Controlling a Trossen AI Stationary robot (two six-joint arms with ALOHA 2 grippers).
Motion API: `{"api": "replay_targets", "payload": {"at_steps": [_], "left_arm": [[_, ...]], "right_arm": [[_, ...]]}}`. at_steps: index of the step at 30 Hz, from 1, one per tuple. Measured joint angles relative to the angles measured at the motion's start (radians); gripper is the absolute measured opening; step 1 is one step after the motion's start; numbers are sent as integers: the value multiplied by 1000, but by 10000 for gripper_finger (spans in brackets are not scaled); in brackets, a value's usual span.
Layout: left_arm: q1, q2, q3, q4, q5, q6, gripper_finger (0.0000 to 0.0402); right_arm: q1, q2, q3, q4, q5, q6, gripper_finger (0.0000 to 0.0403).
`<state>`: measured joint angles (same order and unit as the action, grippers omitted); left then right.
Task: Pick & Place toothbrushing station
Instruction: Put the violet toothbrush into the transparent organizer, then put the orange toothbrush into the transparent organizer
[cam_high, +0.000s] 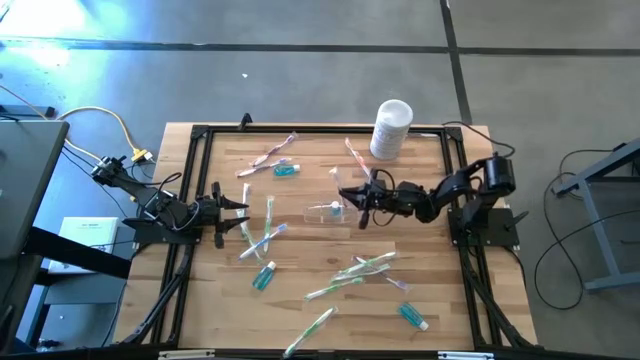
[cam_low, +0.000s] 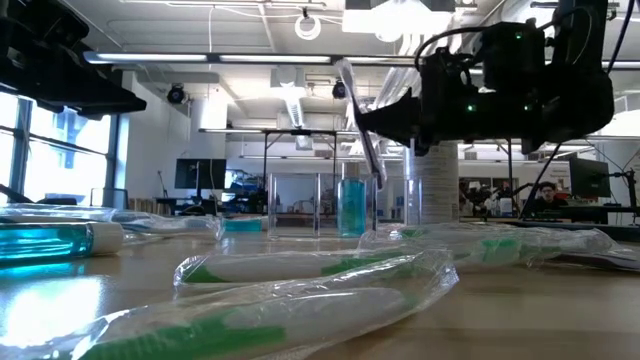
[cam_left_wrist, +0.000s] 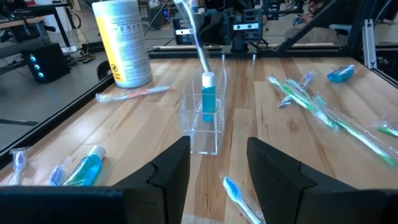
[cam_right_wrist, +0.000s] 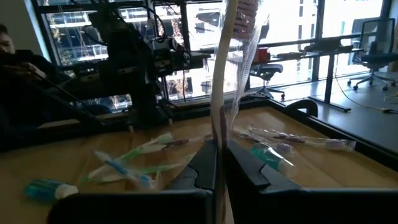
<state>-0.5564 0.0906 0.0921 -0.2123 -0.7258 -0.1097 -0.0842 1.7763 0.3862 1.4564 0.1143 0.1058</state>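
Clear cup (cam_high: 327, 212) holding a teal tube (cam_left_wrist: 208, 99), my right tool (cam_high: 352, 196) just beside it clamping a wrapped toothbrush (cam_right_wrist: 219, 93), my left tool (cam_high: 240, 207) gaping empty, well apart across the desk (cam_high: 300, 290).

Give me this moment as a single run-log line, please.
right gripper: shut on toothbrush, above cup | left gripper: open, empty, facing cup | tube: in cup

- Clear cup (cam_high: 327, 212) at the table's (cam_high: 440, 290) middle, one tube (cam_left_wrist: 208, 99) inside.
- Canister (cam_high: 391, 128) at the far edge.
- Toothbrushes (cam_high: 362, 266) scattered nearer the front.
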Motion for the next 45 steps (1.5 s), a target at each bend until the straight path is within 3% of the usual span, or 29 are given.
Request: {"api": "replay_targets", "payload": {"at_steps": [7, 21, 31, 37, 45], "left_arm": [[0, 0, 0, 0, 0, -8, 155], [0, 0, 0, 0, 0, -9, 155], [0, 0, 0, 2, -2, -9, 155], [0, 0, 0, 2, -2, -8, 155], [0, 0, 0, 2, -2, -8, 155]], "right_arm": [[14, 0, -1, -102, 146, 6, 9], [14, 0, -1, -184, 145, 32, 65], [17, -11, -1, -190, 175, 57, 136], [37, -77, -1, -209, 180, -4, 171], [85, -258, -1, -385, 255, -98, 169]]}}
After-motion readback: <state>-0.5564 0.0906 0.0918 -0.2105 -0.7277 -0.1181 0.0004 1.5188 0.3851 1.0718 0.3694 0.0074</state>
